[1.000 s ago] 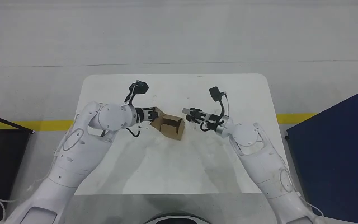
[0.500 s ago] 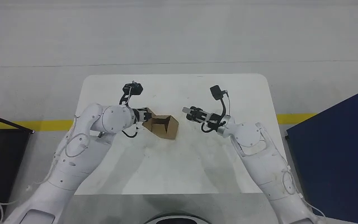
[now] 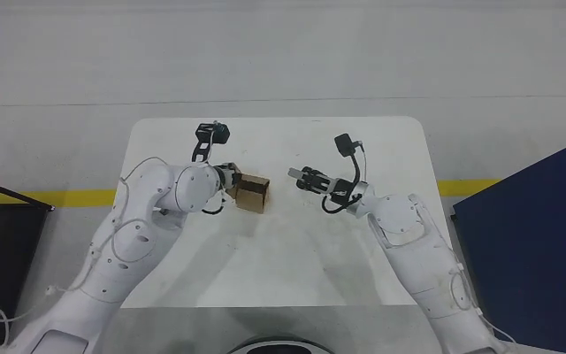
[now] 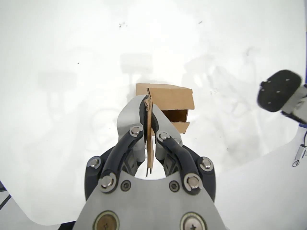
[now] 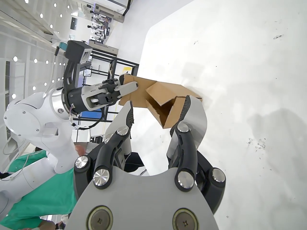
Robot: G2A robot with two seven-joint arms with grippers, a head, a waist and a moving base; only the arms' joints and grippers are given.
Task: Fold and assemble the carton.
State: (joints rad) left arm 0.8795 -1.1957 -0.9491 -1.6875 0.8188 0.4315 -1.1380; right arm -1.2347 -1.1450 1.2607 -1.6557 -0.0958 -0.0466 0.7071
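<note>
Now my left gripper is clamping one flap of the carton. Over the last second it has been rolling its wrist and drawing the box toward its own side of the table. My right gripper is hovering near the carton with its jaws apart, not touching it. I'm reading this as lining up the open end for tucking. The small brown carton is showing loose flaps, and its open mouth is facing the right gripper.

top: overhead, down, far | both wrists: near, facing carton | shared: carton
</note>
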